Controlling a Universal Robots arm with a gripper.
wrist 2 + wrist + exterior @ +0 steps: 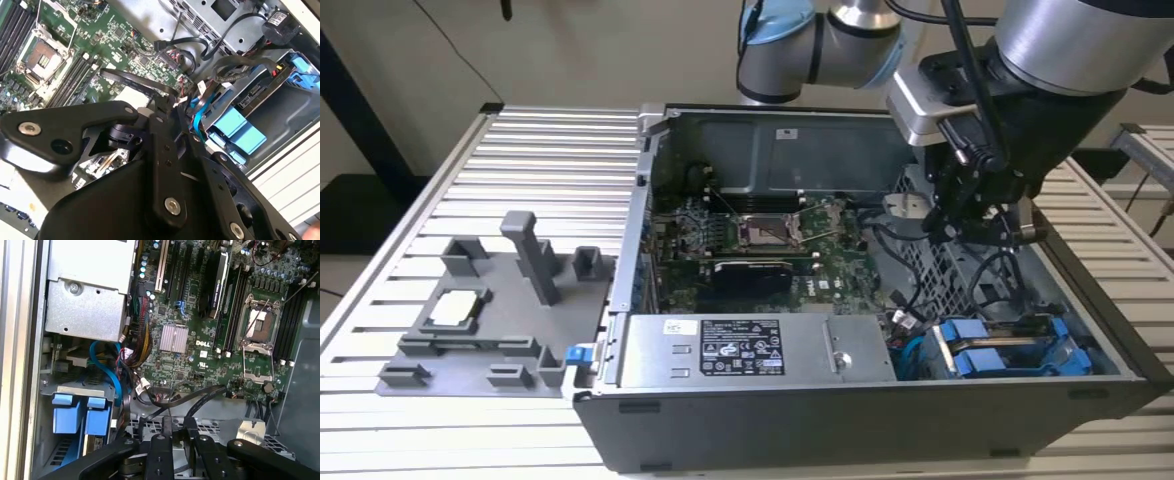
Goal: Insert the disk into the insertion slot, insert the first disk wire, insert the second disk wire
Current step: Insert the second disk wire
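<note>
The first step looks done: the disk [1014,355] sits in its blue carrier down inside the insertion slot [927,270], at the corner of the open computer case [854,440] on the exterior view's right, next to the labelled power-supply box [747,350]. The wires look like the unfinished part. The gripper [167,102] hangs inside the case above the metal grille beside the motherboard, near the slot but apart from the disk, and its fingers [165,150] appear drawn together on a black wire [132,80] (I judge that from the second wrist view, where the wire runs right to their tips). Whether any wire is already seated in the disk I cannot tell. By count: one arm, one gripper, one case, one processor socket [767,233], one blue cable [111,375] curving toward the slot, two blue tabs [65,412] side by side at the carrier's end, several loose black wires, and one grey fixture tray [480,300] on the slatted bench [400,420]
</note>
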